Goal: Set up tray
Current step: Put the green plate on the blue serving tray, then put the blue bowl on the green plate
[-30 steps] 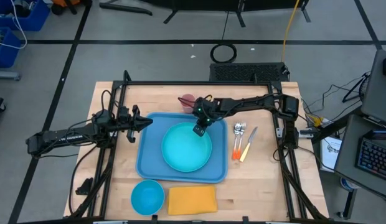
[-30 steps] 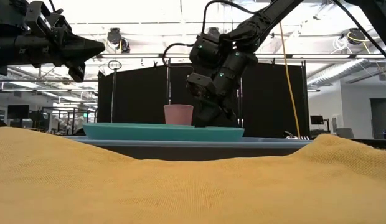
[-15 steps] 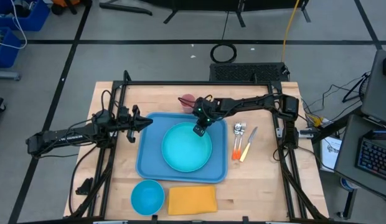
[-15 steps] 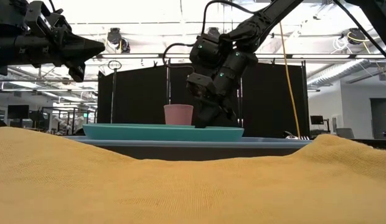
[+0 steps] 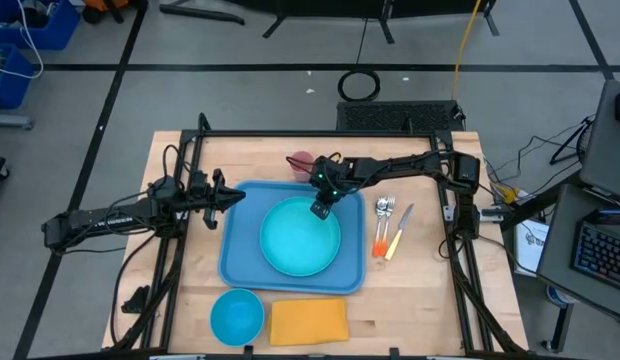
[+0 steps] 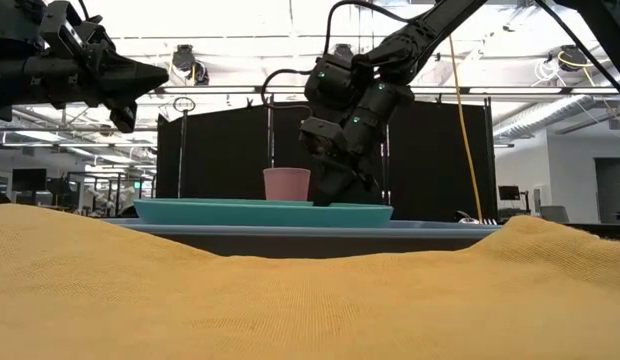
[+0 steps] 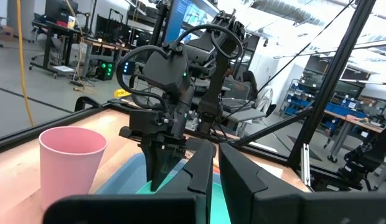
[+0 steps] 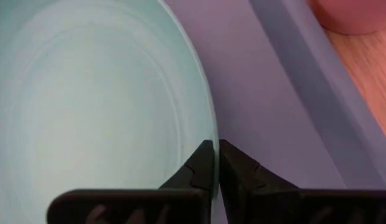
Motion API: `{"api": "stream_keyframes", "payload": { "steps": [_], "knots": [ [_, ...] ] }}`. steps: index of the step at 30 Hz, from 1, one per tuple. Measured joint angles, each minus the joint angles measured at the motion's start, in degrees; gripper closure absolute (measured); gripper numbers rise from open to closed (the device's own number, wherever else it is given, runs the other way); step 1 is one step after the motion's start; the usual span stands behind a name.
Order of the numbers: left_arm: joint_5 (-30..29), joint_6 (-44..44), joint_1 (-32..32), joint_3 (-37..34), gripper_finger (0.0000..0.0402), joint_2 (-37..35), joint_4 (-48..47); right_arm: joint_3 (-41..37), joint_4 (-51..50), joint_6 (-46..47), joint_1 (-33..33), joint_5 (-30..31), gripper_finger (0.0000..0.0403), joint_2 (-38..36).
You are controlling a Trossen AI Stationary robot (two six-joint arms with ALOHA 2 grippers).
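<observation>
One large light-blue rectangular plastic tray (image 5: 236, 262) with rounded corners and a raised rim is seen at the middle of the wooden table (image 5: 180, 292), its long axis judged to run from side to side. A round teal plate (image 5: 295, 240) is already laid inside it, so the setup is judged partly done. An orange rectangular napkin (image 5: 308, 322), a small blue bowl (image 5: 236, 315), a pink cup (image 5: 301, 161) and cutlery (image 5: 388, 228) are left outside the tray. The right gripper (image 5: 320, 208) is pinched on the plate's far rim. The left gripper (image 5: 233, 197), fingers closed and empty, is held above the tray's left edge.
</observation>
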Motion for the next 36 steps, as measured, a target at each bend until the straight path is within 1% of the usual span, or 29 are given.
{"api": "stream_keyframes", "payload": {
  "steps": [4, 18, 23, 27, 36],
  "knots": [
    [0.00, -0.04, 0.02, 0.00, 0.0371, 0.00, 0.00, 0.00, 0.07, -0.38, 0.17, 0.01, 0.0382, 0.00],
    [-0.02, -0.16, 0.00, 0.00, 0.0371, 0.00, -0.39, 0.00, 1.77, -1.84, 0.98, 0.46, 0.0317, 0.00],
    [-0.01, -0.19, 0.00, 0.00, 0.0371, 0.00, -0.44, 0.00, 2.19, -3.05, 0.98, 2.02, 0.0298, 0.00],
    [0.00, -0.67, 0.00, 0.00, 0.0371, 0.02, -0.44, 0.00, 2.75, -3.39, 0.98, 1.96, 0.0291, 0.00],
    [0.00, -3.15, 0.02, 0.00, 0.0371, 0.00, -0.44, 0.00, 3.88, -7.37, 1.17, 1.74, 0.0292, -0.02]
  ]
}}
